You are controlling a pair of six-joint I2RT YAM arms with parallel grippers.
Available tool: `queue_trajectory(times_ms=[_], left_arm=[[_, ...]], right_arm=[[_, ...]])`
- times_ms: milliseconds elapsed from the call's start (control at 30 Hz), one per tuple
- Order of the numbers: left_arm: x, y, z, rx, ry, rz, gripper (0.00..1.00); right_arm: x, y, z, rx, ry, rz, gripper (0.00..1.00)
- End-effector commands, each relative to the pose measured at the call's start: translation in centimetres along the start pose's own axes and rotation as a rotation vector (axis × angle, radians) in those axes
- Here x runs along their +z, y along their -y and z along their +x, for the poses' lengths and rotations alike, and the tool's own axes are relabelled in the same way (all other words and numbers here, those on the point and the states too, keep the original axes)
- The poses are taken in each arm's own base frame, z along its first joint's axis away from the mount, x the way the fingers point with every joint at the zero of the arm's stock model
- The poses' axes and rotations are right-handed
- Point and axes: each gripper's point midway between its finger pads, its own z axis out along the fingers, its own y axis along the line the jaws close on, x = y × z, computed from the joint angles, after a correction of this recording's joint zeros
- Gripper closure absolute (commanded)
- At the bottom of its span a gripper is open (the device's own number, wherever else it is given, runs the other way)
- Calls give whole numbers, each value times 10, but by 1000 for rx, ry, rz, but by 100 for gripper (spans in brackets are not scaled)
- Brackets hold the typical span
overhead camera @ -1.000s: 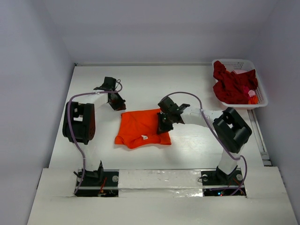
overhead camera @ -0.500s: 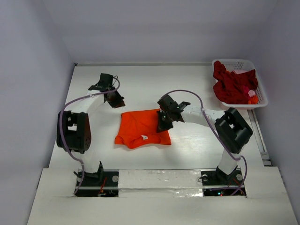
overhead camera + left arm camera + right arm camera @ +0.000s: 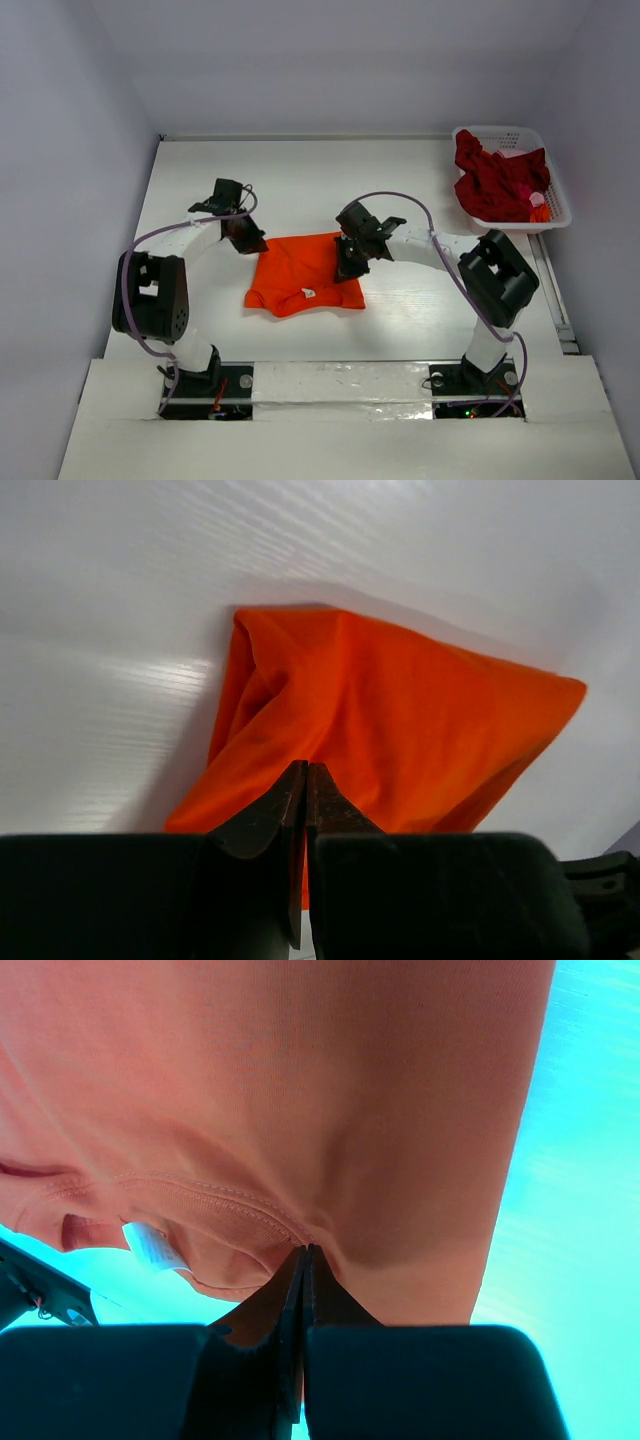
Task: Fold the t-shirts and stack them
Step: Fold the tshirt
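Note:
The orange t-shirt [image 3: 300,270] lies folded into a rough rectangle mid-table, its white neck label [image 3: 309,293] facing up near the front edge. My left gripper [image 3: 248,243] is shut, its tips [image 3: 305,767] over the shirt's far left corner [image 3: 400,710]. My right gripper [image 3: 347,268] is shut on the shirt's right part; in the right wrist view the cloth [image 3: 300,1090] puckers at its tips [image 3: 305,1250], next to the collar seam and label [image 3: 150,1247]. The dark red t-shirt [image 3: 495,185] lies crumpled in the basket.
The white lattice basket [image 3: 500,131] stands at the far right corner, with small pink and orange bits of cloth beside the red shirt. White walls close in the table at the back and both sides.
My left gripper has swung from the far left of the table toward me and now sits at the orange shirt's far left corner. The right gripper and shirt have barely moved.

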Motion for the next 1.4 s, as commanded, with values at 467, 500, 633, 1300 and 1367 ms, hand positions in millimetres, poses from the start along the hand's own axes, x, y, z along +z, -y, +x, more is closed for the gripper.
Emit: queue_trajectory(times_ms=[467,500,633,1300,1367], left_arm=[[45,6,2,-13,-33,-3,100],[47,7,1,-14,-32,-4,100],[54,9,-3,-17,-38,-10,100],[54,14,-9,-5,-32,-14,100],[54,15,-10,-5,-33,-13,100]], right_arm=[[-14,-3,6,4,28,-29,100],[-15,-2,7,6,31,-25,100],[-22,-2,15,-8,35,-16,100],[-23,-17,35,-73,0,-10,100],[-18,-17,41,-80,-20,-11,100]])
